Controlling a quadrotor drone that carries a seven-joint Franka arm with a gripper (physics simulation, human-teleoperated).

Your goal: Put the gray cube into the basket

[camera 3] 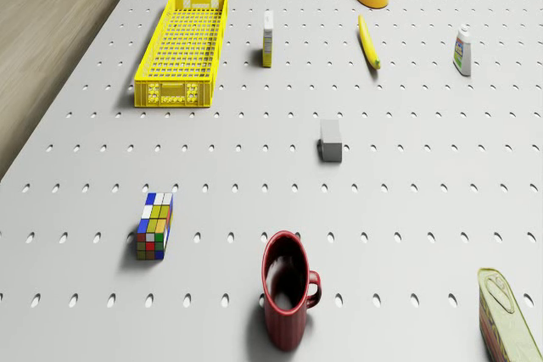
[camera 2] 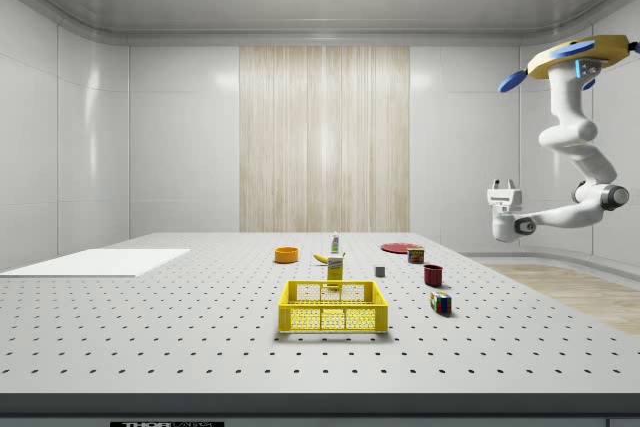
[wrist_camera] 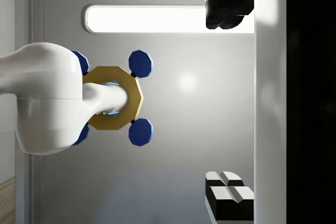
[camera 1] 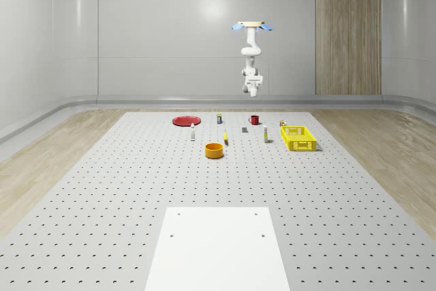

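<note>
Fingers point(wrist_camera: 228, 198) of the white two-finger gripper point(camera 2: 503, 188) are wide apart and hold nothing. Far below them, the small gray cube point(camera 3: 331, 140) sits flat on the white table with holes point(camera 3: 407, 209), all by itself. Farther off stands the yellow plastic basket point(camera 3: 170, 95). High above the fingers hovers the yellow drone point(camera 2: 570, 55).

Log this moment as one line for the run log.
drone: hovering high beyond table's far edge | gripper: aloft, holding nothing | gray cube: on table, between mug and basket | basket: no cube inside
</note>
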